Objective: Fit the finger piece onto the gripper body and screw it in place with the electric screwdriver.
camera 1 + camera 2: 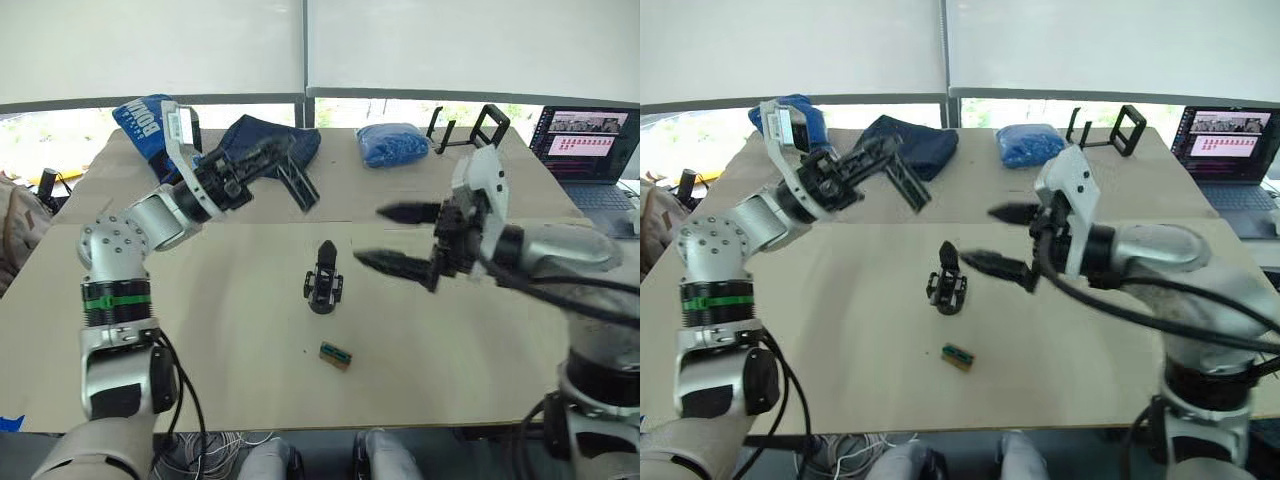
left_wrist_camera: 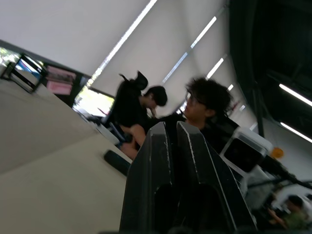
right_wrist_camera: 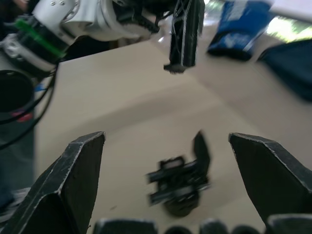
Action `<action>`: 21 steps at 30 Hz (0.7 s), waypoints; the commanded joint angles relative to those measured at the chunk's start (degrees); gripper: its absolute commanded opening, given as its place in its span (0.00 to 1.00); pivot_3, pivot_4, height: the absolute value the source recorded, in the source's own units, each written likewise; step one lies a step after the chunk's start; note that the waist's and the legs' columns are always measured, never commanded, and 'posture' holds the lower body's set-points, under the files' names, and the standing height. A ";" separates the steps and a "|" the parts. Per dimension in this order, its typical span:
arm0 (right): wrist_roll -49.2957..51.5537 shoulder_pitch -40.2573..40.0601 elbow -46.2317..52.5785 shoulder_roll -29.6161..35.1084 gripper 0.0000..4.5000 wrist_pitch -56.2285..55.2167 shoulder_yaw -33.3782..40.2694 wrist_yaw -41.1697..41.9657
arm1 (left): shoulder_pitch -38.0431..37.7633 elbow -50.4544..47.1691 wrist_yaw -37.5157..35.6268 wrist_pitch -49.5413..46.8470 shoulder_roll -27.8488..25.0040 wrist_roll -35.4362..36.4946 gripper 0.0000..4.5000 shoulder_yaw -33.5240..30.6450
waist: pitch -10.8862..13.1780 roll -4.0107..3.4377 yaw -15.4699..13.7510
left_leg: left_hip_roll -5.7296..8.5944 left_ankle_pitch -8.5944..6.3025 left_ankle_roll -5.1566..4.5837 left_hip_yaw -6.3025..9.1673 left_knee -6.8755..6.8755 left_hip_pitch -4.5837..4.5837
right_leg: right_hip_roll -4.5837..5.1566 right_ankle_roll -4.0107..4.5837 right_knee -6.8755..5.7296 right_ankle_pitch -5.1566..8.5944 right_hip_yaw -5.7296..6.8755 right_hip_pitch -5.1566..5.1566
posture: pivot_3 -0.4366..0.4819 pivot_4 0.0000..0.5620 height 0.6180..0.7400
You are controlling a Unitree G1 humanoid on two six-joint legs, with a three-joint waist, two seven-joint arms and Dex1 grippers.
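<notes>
The gripper body (image 1: 324, 280) stands on the tan table (image 1: 220, 330) near its middle, its pointed black finger upward; it also appears between my right fingers in the right wrist view as the gripper body (image 3: 183, 183). My right gripper (image 1: 375, 236) hovers open just to its right, well above the table, holding nothing. My left gripper (image 1: 300, 185) is raised over the back left of the table, shut on the finger piece. The electric screwdriver is out of view.
A small green-and-brown block (image 1: 335, 354) lies in front of the gripper body. At the back lie a dark blue cloth (image 1: 270, 135), blue bags (image 1: 392, 143) and a black stand (image 1: 480, 125). A laptop (image 1: 585, 150) sits far right. People (image 2: 200, 105) are beyond the table.
</notes>
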State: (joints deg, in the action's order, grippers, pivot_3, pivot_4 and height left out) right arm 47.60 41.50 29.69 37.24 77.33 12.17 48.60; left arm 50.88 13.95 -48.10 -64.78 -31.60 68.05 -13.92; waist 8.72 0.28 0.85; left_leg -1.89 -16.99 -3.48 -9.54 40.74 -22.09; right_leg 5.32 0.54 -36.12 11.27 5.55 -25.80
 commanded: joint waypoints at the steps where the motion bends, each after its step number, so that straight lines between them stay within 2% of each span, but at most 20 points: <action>1: 6.39 5.93 -4.24 -0.29 0.99 11.64 1.09 -1.53 | 1.06 -3.33 -9.40 -3.23 -2.42 -1.59 0.00 5.17 | 0.00 0.01 0.00 | 0.00 0.00 0.00 0.00 0.01 0.01 | 0.00 0.00 -0.03 0.00 -0.01 0.00 | 0.48 0.27 1.00; 5: 10.52 7.27 -5.19 -2.53 0.99 15.13 -1.26 -4.48 | -0.47 -8.01 -14.60 -0.13 -3.26 -6.95 0.00 10.94 | 0.00 0.00 -0.07 | -0.03 0.00 0.01 0.02 -0.01 0.00 | -0.01 0.03 -0.03 -0.01 -0.01 -0.02 | 0.48 0.27 1.00; 9: 13.84 5.64 -6.73 -6.19 0.99 15.17 -5.42 -11.71 | -3.38 -14.89 -18.05 0.85 -2.95 -9.61 0.00 16.10 | 0.00 0.01 -0.01 | 0.01 0.00 0.01 -0.01 -0.03 -0.03 | 0.03 0.03 0.00 -0.01 -0.04 -0.04 | 0.48 0.27 1.00; 21: 30.94 4.53 -12.73 -8.15 0.99 15.17 -7.05 -28.40 | -3.67 -16.33 -17.27 0.58 -0.26 -10.50 0.00 15.82 | 0.00 0.01 -0.03 | -0.02 0.01 0.00 -0.02 0.03 -0.19 | 0.05 0.07 -0.07 -0.04 -0.06 -0.23 | 0.48 0.27 1.00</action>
State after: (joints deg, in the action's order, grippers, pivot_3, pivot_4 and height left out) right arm 75.49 46.05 16.67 29.71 92.08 4.40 22.28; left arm 46.59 -0.82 -65.08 -64.23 -31.96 56.76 3.39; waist 8.72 0.29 0.82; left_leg -1.90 -16.99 -3.48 -9.56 40.77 -22.29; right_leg 5.37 0.61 -36.20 11.23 5.49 -26.03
